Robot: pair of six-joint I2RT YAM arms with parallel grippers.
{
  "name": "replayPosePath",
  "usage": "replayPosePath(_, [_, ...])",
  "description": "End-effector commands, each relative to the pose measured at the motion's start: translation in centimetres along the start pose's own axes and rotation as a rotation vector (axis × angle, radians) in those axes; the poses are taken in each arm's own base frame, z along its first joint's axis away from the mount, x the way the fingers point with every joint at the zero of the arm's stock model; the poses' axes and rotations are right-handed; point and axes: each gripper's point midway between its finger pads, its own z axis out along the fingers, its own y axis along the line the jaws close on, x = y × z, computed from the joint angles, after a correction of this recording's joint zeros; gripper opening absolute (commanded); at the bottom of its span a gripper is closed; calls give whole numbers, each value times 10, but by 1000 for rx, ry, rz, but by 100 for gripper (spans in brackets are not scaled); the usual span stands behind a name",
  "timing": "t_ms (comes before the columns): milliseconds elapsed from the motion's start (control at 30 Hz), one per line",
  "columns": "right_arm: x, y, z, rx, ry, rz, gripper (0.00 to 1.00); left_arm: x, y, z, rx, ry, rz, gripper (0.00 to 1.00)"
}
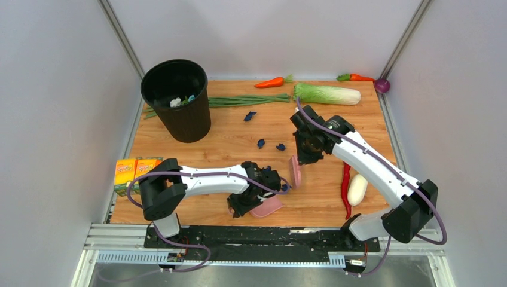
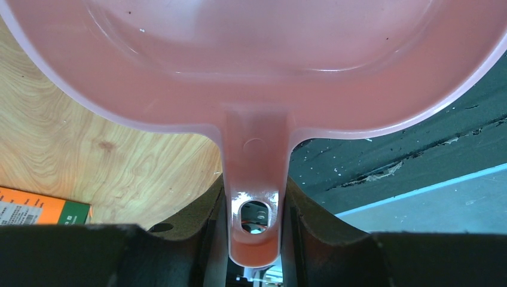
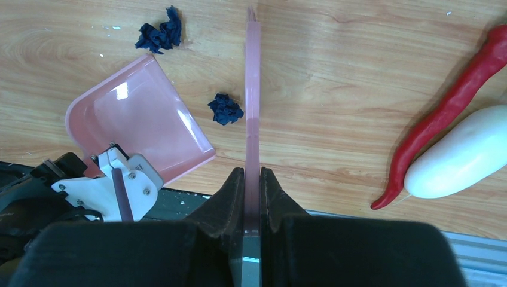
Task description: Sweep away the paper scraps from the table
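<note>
Several dark navy paper scraps lie on the wood table (image 1: 227,149): one (image 1: 250,116) near the green onions, two (image 1: 260,143) (image 1: 280,146) mid-table, two (image 1: 286,186) by the brush. My right gripper (image 1: 302,156) is shut on the handle of the pink brush (image 1: 295,171), which stands edge-on (image 3: 253,89) in the right wrist view, between the fingertips (image 3: 252,179). Two scraps (image 3: 226,109) (image 3: 160,34) lie left of it. My left gripper (image 1: 246,206) is shut on the handle (image 2: 254,197) of the pink dustpan (image 1: 267,207), which lies at the table's near edge (image 3: 140,125).
A black bin (image 1: 176,98) with white and light-blue trash stands at the back left. Green onions (image 1: 245,100), carrots (image 1: 272,82), a cabbage (image 1: 327,94) and a purple onion (image 1: 382,85) line the back. A red chili (image 1: 345,188) and white radish (image 1: 357,189) lie right; boxes (image 1: 136,170) left; a metal rail (image 1: 257,239) in front.
</note>
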Motion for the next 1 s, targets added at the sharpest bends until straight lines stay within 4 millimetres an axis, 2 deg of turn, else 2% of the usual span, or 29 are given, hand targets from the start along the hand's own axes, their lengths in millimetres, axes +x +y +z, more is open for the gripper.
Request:
replayPosePath(0, [-9,7,7,-21,-34,-59,0,-5,0,-6,-7,-15,37,0])
replayPosePath(100, [-8,13,10,-39,-24,-80,0,-5,1,-7,-9,-20,37,0])
replayPosePath(267, [-5,33,2,-110,-32,-147,0,-7,5,-4,-35,-18,36,0])
replayPosePath(533, [18,62,-2,-247,16,-222,0,-15,9,-3,-69,-12,41,0])
replayPosePath(733, [21,75,-12,-316,11,-199,0,-20,8,-5,-67,-23,39,0])
replayPosePath(967, [21,80,-25,-368,-10,-173,0,-19,8,-6,-69,-34,29,0])
